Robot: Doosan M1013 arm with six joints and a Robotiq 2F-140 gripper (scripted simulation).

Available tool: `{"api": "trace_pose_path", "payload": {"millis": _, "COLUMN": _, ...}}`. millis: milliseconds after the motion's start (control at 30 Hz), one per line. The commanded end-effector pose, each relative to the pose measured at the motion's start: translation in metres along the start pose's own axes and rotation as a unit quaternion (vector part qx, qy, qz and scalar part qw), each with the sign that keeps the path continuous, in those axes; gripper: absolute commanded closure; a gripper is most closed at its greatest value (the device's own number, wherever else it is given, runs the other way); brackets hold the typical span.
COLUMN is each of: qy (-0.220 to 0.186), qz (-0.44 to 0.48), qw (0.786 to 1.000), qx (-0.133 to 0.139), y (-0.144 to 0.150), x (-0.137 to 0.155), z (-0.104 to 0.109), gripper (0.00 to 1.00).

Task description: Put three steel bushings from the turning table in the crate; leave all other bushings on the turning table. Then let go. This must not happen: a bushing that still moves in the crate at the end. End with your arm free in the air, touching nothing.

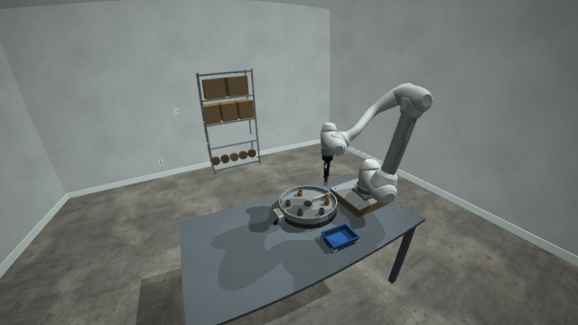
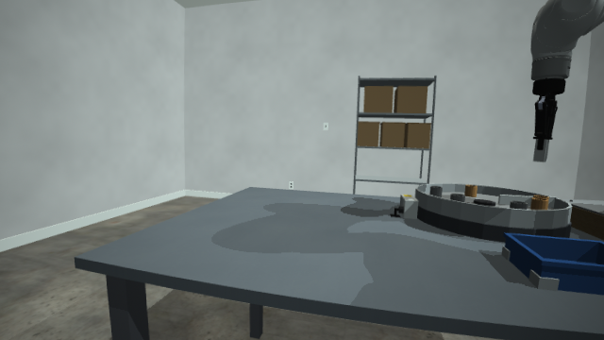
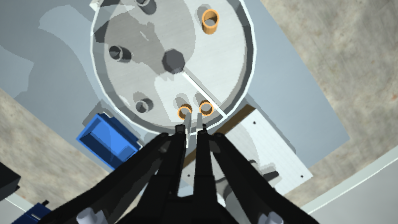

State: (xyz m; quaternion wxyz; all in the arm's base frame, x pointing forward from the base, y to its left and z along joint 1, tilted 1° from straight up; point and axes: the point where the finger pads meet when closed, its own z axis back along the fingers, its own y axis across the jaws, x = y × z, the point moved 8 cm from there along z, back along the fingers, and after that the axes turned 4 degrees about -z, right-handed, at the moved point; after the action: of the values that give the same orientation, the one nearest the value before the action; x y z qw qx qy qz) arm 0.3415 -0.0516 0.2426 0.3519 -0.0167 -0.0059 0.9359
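Arm raised, gripper downward (nearly shut), empty

A smooth white arm with rounded joints bears a black, slim-fingered claw.

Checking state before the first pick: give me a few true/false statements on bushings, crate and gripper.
1. The crate holds no bushings. True.
2. The gripper is shut on a bushing. False: it is shut with nothing in it.
3. Three orange bushings stand on the turning table. True.
4. Only one grey bushing is on the turning table. False: there are three.
5. The gripper hangs in the air. True.
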Motion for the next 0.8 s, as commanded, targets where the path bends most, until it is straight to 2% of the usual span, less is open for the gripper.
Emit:
{"api": "trace_pose_path", "payload": {"millis": 0, "qy": -0.008, "qz": -0.003, "qw": 1.0, "qx": 0.003, "y": -0.0008, "x": 0.0035, "z": -0.0028, "gripper": 0.93}}
{"api": "trace_pose_path", "payload": {"millis": 133, "qy": -0.008, "qz": -0.003, "qw": 1.0, "qx": 0.003, "y": -0.0008, "x": 0.0035, "z": -0.0028, "gripper": 0.9}}
{"api": "trace_pose_path", "payload": {"millis": 767, "qy": -0.008, "qz": -0.003, "qw": 1.0, "qx": 0.003, "y": -0.0008, "x": 0.0035, "z": -0.0028, "gripper": 0.9}}
